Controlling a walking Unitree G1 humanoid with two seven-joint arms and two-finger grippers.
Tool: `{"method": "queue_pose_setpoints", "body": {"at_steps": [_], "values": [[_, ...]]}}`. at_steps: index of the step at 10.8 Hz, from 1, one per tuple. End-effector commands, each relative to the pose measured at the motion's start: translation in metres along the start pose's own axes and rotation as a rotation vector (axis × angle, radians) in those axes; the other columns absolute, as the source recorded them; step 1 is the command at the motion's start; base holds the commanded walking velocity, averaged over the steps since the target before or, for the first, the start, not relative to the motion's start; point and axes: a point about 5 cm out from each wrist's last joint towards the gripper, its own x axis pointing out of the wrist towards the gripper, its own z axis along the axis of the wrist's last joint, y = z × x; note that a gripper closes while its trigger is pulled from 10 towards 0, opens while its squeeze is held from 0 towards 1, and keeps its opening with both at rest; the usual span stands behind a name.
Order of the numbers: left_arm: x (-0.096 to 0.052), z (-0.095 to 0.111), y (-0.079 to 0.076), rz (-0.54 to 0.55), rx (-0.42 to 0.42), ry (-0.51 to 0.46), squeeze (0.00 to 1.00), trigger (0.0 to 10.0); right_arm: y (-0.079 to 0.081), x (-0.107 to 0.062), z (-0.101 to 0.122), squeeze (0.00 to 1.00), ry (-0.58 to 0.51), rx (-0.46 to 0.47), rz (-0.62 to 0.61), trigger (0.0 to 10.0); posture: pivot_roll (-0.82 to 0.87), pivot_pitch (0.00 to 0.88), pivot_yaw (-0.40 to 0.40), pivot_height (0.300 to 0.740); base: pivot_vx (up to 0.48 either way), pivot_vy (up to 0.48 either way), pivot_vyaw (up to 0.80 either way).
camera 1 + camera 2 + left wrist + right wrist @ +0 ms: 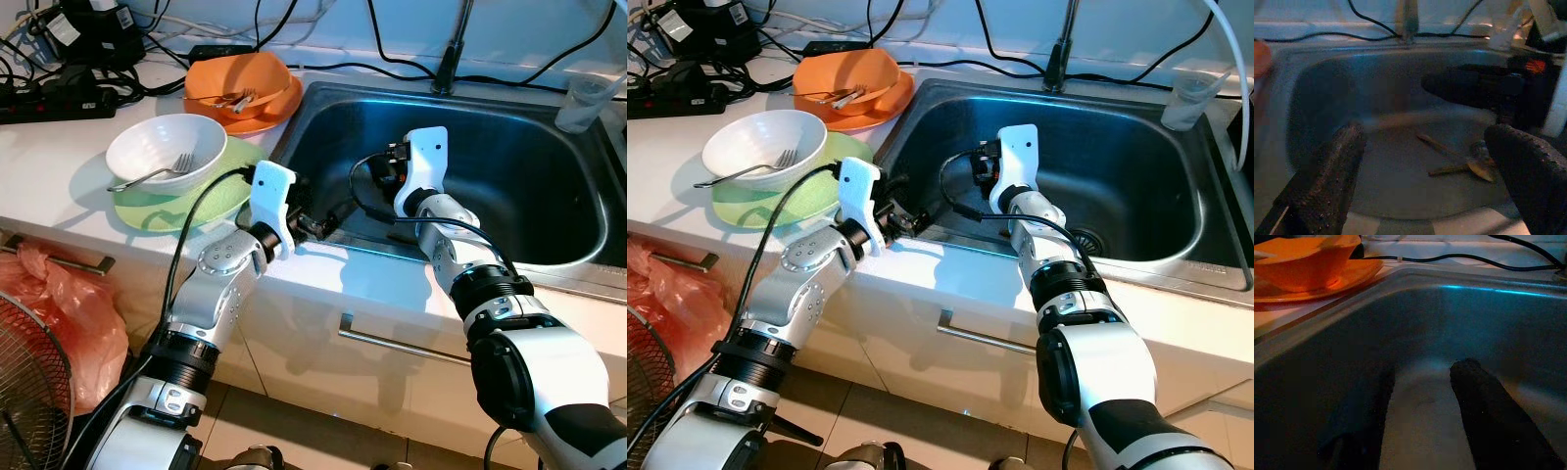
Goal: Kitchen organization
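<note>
While beyond parted left fingers [1337,181], spoons [1459,161] on sink [549,196] floor.

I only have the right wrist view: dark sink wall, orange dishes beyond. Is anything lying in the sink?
Observer: Yes, a few utensils lie on the floor of the sink, near the middle.
Operator: Where is the left gripper?
Observer: The left gripper is open at the sink's near left rim, pointing in.
Operator: What else is on the counter?
Observer: A white bowl holding a fork sits on a green plate, left of the sink.
</note>
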Motion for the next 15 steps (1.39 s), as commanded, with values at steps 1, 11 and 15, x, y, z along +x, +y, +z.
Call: {"method": "queue_pose_setpoints", "body": {"at_steps": [1, 11, 15], "values": [[0.001, 0.014, 0.005, 0.038, 0.052, -0.049, 1.0, 10.0, 0.003, 0.003, 0.011, 1.0, -0.032, 0.019, 0.018, 10.0, 0.07, 0.073, 0.055, 0.74, 0.0, 0.0, 0.0], [-0.054, 0.085, 0.042, 0.559, 0.399, -0.463, 1.0, 10.0, 0.015, -0.01, -0.014, 0.23, -0.029, 0.029, 0.056, 10.0, 0.09, 0.04, 0.024, 0.74, 0.0, 0.0, 0.0], [-0.08, 0.077, 0.061, 0.765, 0.451, -0.413, 1.0, 10.0, 0.021, -0.013, -0.021, 0.0, -0.014, -0.001, 0.1, 10.0, 0.1, 0.037, 0.013, 0.74, 0.0, 0.0, 0.0]]}}
